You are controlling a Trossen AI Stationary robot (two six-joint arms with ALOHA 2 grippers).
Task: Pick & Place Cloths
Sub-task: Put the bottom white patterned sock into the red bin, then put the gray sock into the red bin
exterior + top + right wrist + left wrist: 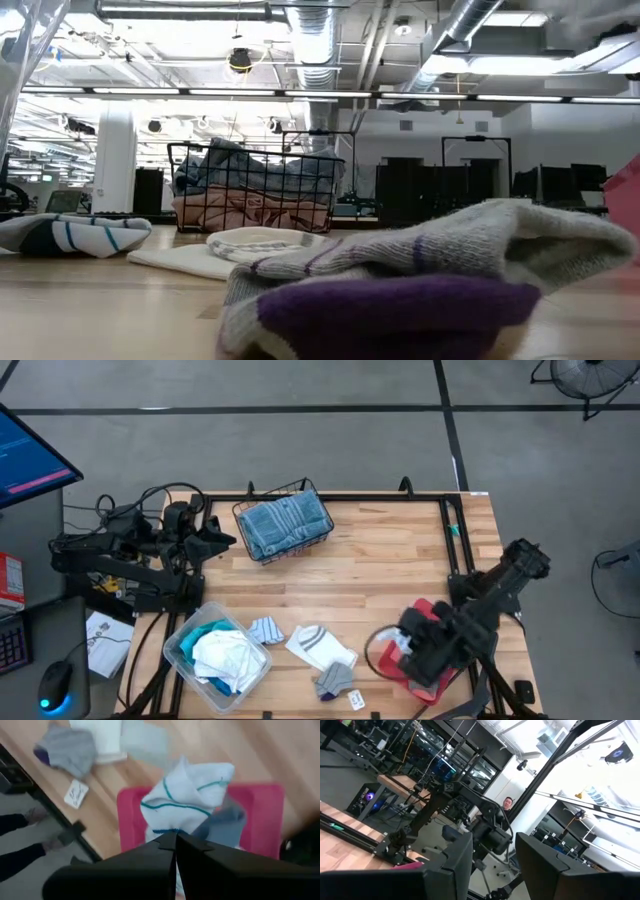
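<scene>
Cloths are light and floppy; we'd pinch a raised fold. Right tool (175,851), lower right of frame, is closed on white teal-trimmed cloth (187,800) over red bin (131,810); left tool (492,862) part-open, empty.

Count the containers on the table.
3: black wire basket at the far middle, clear plastic bin at the near left, red bin at the near right, partly hidden under the right arm.

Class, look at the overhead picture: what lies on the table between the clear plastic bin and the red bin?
High view: striped cloth, white cloth, grey sock.
</scene>
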